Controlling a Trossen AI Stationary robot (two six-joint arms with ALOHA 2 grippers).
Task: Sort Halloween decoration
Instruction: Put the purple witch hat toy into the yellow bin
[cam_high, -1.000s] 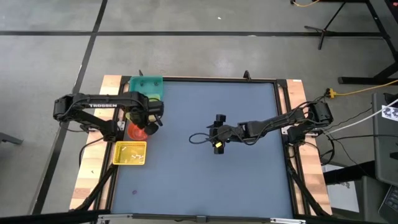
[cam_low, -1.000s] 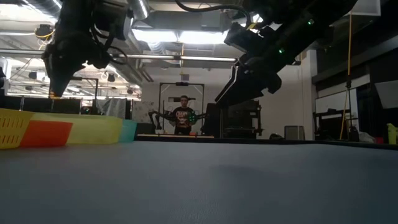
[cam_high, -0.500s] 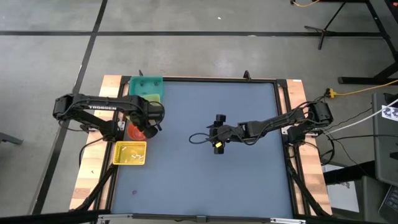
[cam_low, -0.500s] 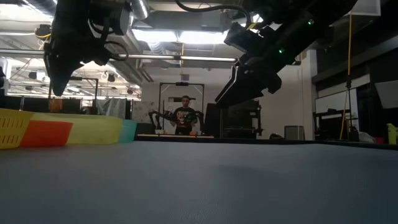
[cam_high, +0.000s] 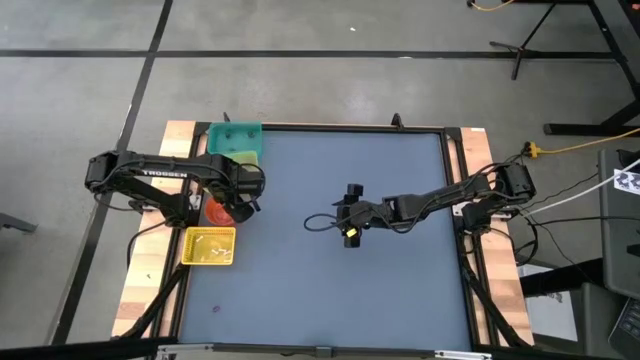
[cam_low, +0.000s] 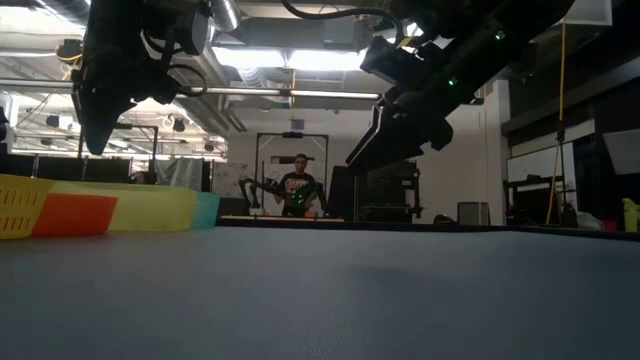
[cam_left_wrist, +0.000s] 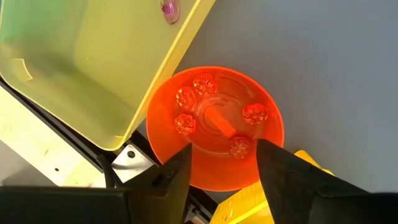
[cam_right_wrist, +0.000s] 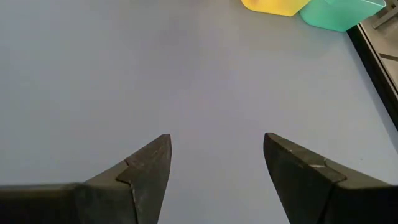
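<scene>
— Over the round red plastic bowl (cam_left_wrist: 214, 127), the left gripper (cam_left_wrist: 219, 171) hangs, fingers apart, empty?
— Yes; tiny orange pumpkin trinkets (cam_left_wrist: 255, 112) lie inside — likely light, hard, slippery; pinch sides. Right gripper (cam_right_wrist: 214, 165) waits open mid-table.

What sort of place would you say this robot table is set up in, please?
Most likely a robotics lab or workshop hall. The low view shows exposed ceiling ducts and strip lights, a person standing behind another arm rig, and equipment racks beyond the blue table. The high view shows a bare concrete floor with cables.
</scene>
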